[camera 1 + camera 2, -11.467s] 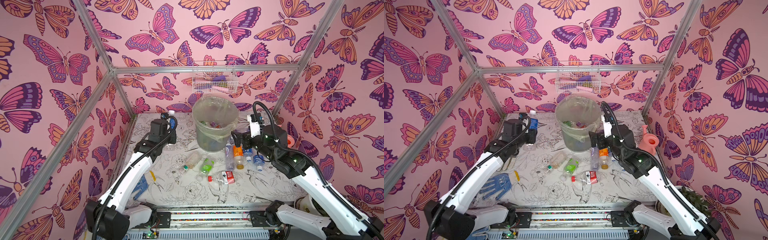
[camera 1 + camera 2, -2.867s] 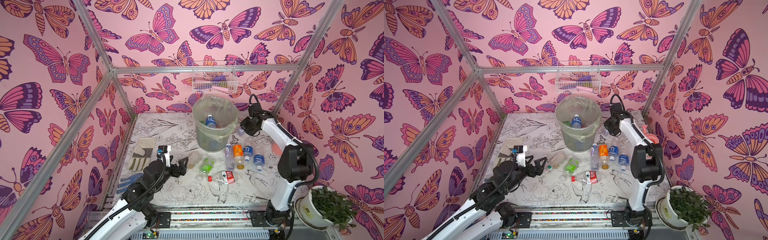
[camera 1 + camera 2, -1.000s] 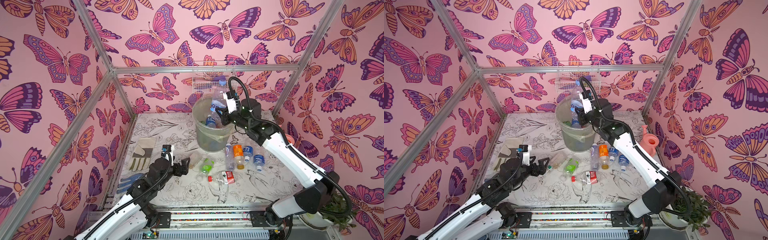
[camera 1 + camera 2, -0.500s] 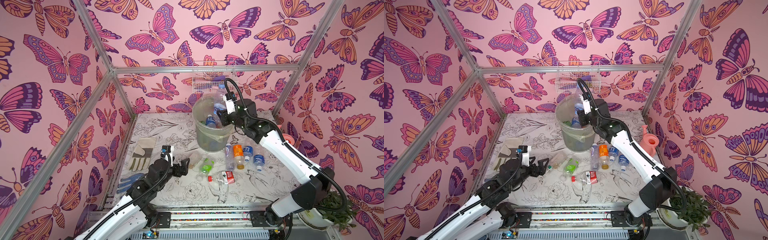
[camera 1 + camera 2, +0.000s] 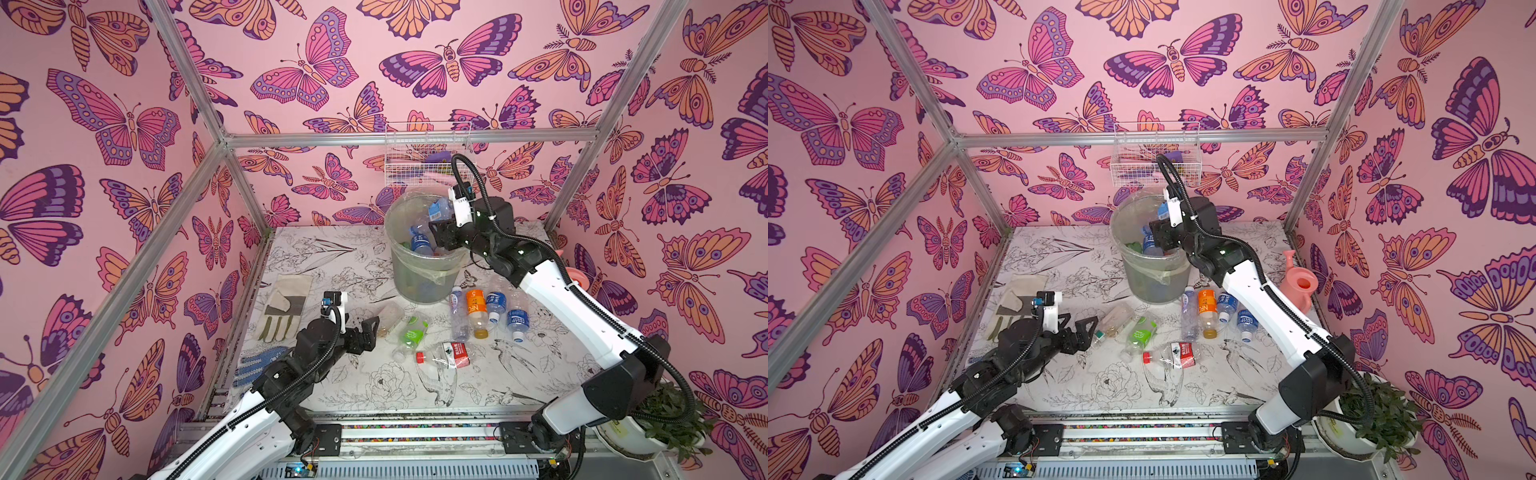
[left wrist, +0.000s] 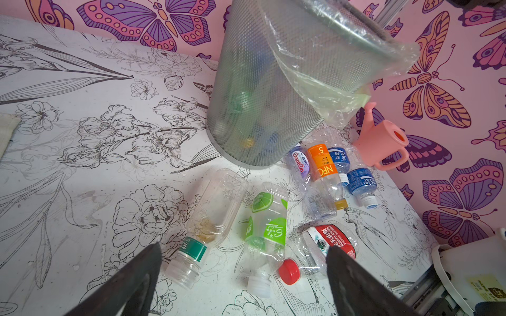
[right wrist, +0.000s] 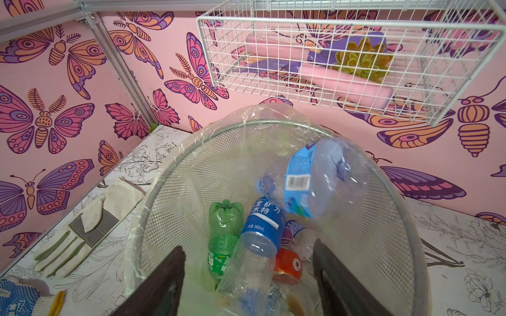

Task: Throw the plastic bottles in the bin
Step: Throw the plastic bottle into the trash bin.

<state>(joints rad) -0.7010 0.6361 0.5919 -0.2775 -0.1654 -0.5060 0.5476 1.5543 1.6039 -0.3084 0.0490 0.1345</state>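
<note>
**Fingers spread over the bin, a bottle loose below them**

Right fingers [image 7: 164, 281] stand apart above the bin [image 7: 246, 123], gripping nothing; a blue-labelled bottle [image 7: 301, 180] shows blurred just inside the rim, clear of both fingers, mid-drop by my reckoning; under it a green bottle [image 7: 224, 227] and others are piled in the liner. Left fingers [image 6: 131, 279] are wide open too, empty, well above the table [image 5: 374, 386]; a clear bottle [image 6: 216, 202] and a lime-label bottle [image 6: 269, 224] lie on their sides just ahead of them. I'd say these are featherlight, thin-walled and slick, apt to roll or crumple; take one across the belly at the label, or near the stiffer neck. Crowding is the trouble; a crushed red-capped bottle [image 6: 325, 243] lies just beside the lime one, caps nearly touching; four more, an orange-label bottle [image 6: 325, 164] among them, lie in a row at the bin's foot; the pink watering can [image 6: 383, 142] sits close on their far side; a white glove [image 5: 282, 307] rests well off by the wall, out of the way.
</note>
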